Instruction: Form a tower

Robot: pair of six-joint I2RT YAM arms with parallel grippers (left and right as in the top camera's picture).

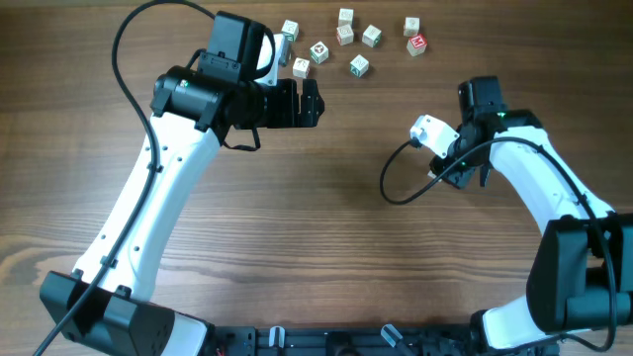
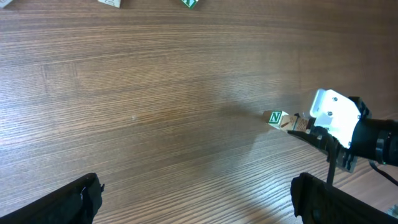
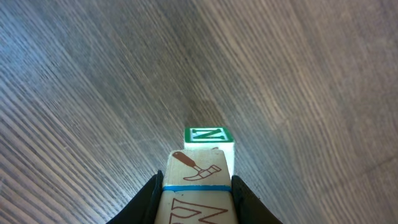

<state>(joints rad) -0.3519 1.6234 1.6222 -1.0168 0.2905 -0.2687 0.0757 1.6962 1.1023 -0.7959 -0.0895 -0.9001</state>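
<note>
Right jaws clamped on tower; left jaws wide apart.
The tower (image 3: 193, 169) sits between the right gripper (image 3: 196, 182) fingers, green-marked cube (image 3: 208, 135) at the far end, over bare table (image 1: 326, 218); contact with the table cannot be told. The left gripper (image 1: 315, 103) hovers empty near the loose cubes (image 1: 358, 65), well apart from the tower.

From my right wrist the tower (image 3: 198, 177) runs off the bottom edge, so its 3rd cube shows only part of a brown letter, and my right gripper (image 3: 194, 202) shows just 2 dark finger slivers. Overhead, that gripper hides the tower, and the marks on the loose cubes (image 1: 359, 65) are too small to read. My left wrist view cuts 3 of them at the top edge and my left gripper (image 2: 196, 200) at the bottom.
</note>
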